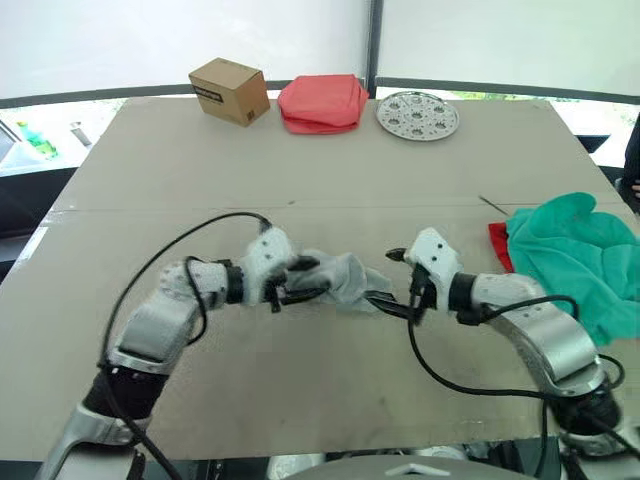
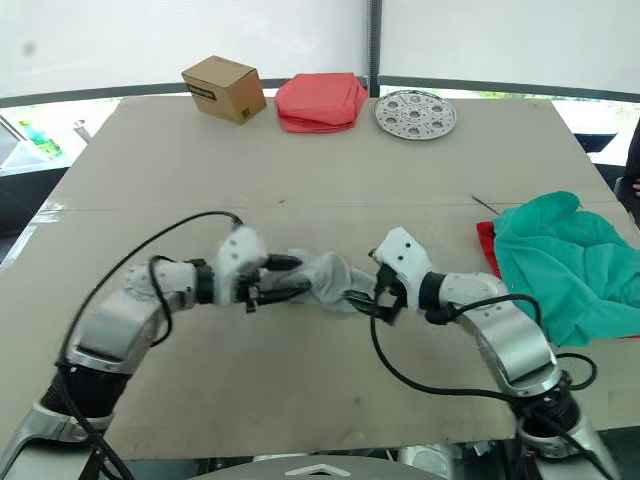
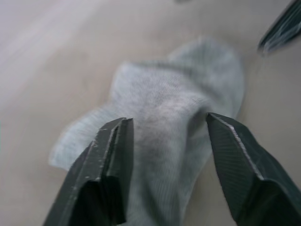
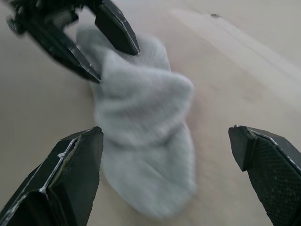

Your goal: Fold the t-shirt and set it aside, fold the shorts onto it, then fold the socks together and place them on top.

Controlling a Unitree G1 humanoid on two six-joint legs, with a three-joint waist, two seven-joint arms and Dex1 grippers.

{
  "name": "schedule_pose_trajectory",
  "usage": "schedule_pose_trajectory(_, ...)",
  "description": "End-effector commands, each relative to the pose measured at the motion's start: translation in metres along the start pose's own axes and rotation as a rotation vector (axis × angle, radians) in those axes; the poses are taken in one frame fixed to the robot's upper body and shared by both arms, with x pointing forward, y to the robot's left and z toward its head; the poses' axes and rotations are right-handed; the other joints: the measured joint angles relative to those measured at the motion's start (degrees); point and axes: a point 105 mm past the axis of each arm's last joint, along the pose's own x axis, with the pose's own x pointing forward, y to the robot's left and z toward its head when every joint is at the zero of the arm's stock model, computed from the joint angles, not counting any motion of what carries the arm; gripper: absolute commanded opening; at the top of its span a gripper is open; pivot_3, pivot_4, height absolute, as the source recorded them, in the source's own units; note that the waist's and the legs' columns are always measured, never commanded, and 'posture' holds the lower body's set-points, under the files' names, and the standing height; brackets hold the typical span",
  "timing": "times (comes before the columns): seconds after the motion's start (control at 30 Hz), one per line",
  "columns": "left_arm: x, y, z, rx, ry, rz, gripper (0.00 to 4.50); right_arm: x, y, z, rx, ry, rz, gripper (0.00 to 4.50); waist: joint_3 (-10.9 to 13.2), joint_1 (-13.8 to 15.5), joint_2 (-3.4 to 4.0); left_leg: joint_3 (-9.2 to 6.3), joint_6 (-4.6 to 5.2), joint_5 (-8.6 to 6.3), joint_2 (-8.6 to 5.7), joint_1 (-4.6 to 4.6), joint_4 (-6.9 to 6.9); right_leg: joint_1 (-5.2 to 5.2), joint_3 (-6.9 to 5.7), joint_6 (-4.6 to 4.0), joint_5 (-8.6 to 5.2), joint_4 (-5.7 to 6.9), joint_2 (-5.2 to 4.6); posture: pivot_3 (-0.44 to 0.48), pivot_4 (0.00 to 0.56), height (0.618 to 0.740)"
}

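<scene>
Grey socks (image 1: 340, 278) bunched mid-table (image 1: 200, 170), between grippers. Soft, light, limp; likely to sag and slip. Left gripper (image 3: 164, 136) fingers open, straddling cuff end; right gripper (image 4: 164, 165) fingers wide. Pinch both layers at cuff.

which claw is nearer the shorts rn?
Right. The right claw sits at the socks mid-table, with the teal shorts off to its right side. The left claw is on the socks' left side, farther from the shorts.

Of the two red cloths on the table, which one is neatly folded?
The salmon-red cloth at the far edge, between box and metal disc.
</scene>
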Motion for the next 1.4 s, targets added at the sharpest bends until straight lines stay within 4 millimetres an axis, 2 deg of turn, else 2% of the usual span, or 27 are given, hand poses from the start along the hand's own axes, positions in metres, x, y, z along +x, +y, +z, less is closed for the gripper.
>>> schedule_pose_trajectory(0.03,-0.026,0.003,0.018,-0.081,-0.069,-0.016,2.44,-0.001,0.006,0.011,0.078,-0.013,0.045,4.5,0.0,0.1,0.01,0.01,0.01,-0.01,-0.01,0.02,0.0,0.01,0.0,0.02,-0.01,0.0,0.0,0.0,0.15,0.74)
schedule_pose_trajectory(0.17,-0.05,0.008,0.017,-0.254,-0.096,0.001,2.44,0.008,0.006,0.004,0.182,0.038,0.076,4.5,0.0,0.2,0.01,0.02,0.16,-0.1,-0.01,0.02,0.0,0.01,0.02,0.14,-0.08,-0.01,-0.04,0.0,0.15,0.74)
schedule_pose_trajectory(0.3,-0.064,0.016,-0.023,-0.33,-0.007,0.141,2.44,0.017,-0.008,-0.003,0.231,0.091,0.028,4.5,0.0,0.0,0.03,0.06,0.16,-0.09,-0.15,0.08,-0.01,0.03,0.08,0.14,-0.08,0.02,-0.04,0.0,0.15,0.74)
schedule_pose_trajectory(0.5,-0.06,0.014,-0.044,-0.341,0.015,0.213,2.44,0.021,-0.014,-0.007,0.253,0.116,0.009,4.5,0.0,0.3,0.0,0.01,0.01,-0.01,-0.14,0.03,-0.06,0.01,0.01,0.03,-0.03,0.0,-0.06,0.0,0.15,0.74)
schedule_pose_trajectory(0.63,-0.05,0.019,-0.042,-0.338,-0.013,0.26,2.44,0.024,-0.013,-0.007,0.249,0.121,0.016,4.5,0.0,0.2,-0.04,0.04,0.08,-0.05,-0.19,0.05,-0.05,0.01,0.07,-0.01,0.0,0.01,-0.08,0.0,0.15,0.74)
schedule_pose_trajectory(0.73,-0.036,0.012,-0.034,-0.347,-0.032,0.227,2.44,0.024,-0.012,-0.005,0.225,0.12,0.016,4.5,0.0,0.1,-0.03,0.02,0.06,-0.04,-0.19,0.05,-0.06,0.0,0.07,-0.05,0.03,0.03,-0.06,0.0,0.15,0.74)
schedule_pose_trajectory(0.8,-0.032,0.009,-0.032,-0.359,-0.039,0.217,2.54,0.025,-0.012,-0.003,0.211,0.117,0.015,3.97,0.0,0.1,-0.04,0.02,0.04,-0.03,-0.19,0.04,-0.06,0.0,0.07,-0.06,0.04,0.03,-0.06,0.0,0.15,0.74)
schedule_pose_trajectory(0.87,-0.032,0.008,-0.031,-0.363,-0.038,0.219,2.54,0.025,-0.011,-0.002,0.204,0.118,0.016,3.19,0.0,0.1,-0.05,0.04,-0.02,0.0,-0.19,0.05,-0.06,0.01,0.08,-0.07,0.05,0.03,-0.06,0.0,0.15,0.74)
schedule_pose_trajectory(0.9,-0.032,0.008,-0.031,-0.363,-0.036,0.22,2.54,0.025,-0.011,-0.002,0.201,0.119,0.016,2.62,0.0,0.0,-0.05,0.03,-0.01,0.0,-0.18,0.05,-0.06,0.0,0.09,-0.07,0.04,0.04,-0.06,0.0,0.15,0.74)
schedule_pose_trajectory(1.13,-0.034,0.006,-0.028,-0.369,-0.02,0.218,2.54,0.029,-0.013,-0.005,0.19,0.132,0.002,2.52,0.0,0.0,-0.04,0.03,0.09,-0.06,-0.18,0.06,-0.06,0.0,0.09,-0.01,0.01,0.03,-0.05,0.0,0.15,0.74)
schedule_pose_trajectory(1.23,-0.033,0.001,-0.026,-0.408,-0.027,0.21,2.54,0.029,-0.014,-0.008,0.178,0.14,-0.01,1.69,0.0,0.0,-0.04,0.03,0.06,-0.04,-0.18,0.06,-0.06,0.0,0.09,-0.02,0.01,0.03,-0.06,0.0,0.15,0.74)
schedule_pose_trajectory(1.3,-0.032,-0.001,-0.027,-0.448,-0.017,0.22,2.54,0.029,-0.015,-0.006,0.173,0.133,-0.016,0.8,0.0,0.0,-0.04,0.03,0.06,-0.04,-0.18,0.06,-0.06,0.0,0.1,-0.02,0.01,0.04,-0.06,0.0,0.15,0.74)
schedule_pose_trajectory(1.33,-0.032,-0.002,-0.029,-0.478,-0.014,0.227,2.54,0.029,-0.016,-0.004,0.17,0.128,-0.021,0.63,0.0,0.0,-0.04,0.03,0.06,-0.04,-0.18,0.06,-0.06,0.0,0.1,-0.02,0.01,0.04,-0.06,0.0,0.15,0.74)
schedule_pose_trajectory(1.37,-0.033,-0.002,-0.03,-0.501,-0.015,0.233,2.54,0.029,-0.017,-0.003,0.166,0.124,-0.024,0.03,0.0,0.0,-0.04,0.04,0.04,-0.03,-0.18,0.06,-0.06,0.0,0.11,-0.01,0.01,0.04,-0.05,0.0,0.15,0.74)
schedule_pose_trajectory(1.4,-0.033,-0.002,-0.03,-0.52,-0.019,0.238,2.54,0.029,-0.017,-0.002,0.163,0.122,-0.026,0.03,0.0,0.0,-0.04,0.04,-0.03,0.01,-0.18,0.07,-0.06,0.0,0.12,-0.01,0.01,0.04,-0.05,0.0,0.15,0.74)
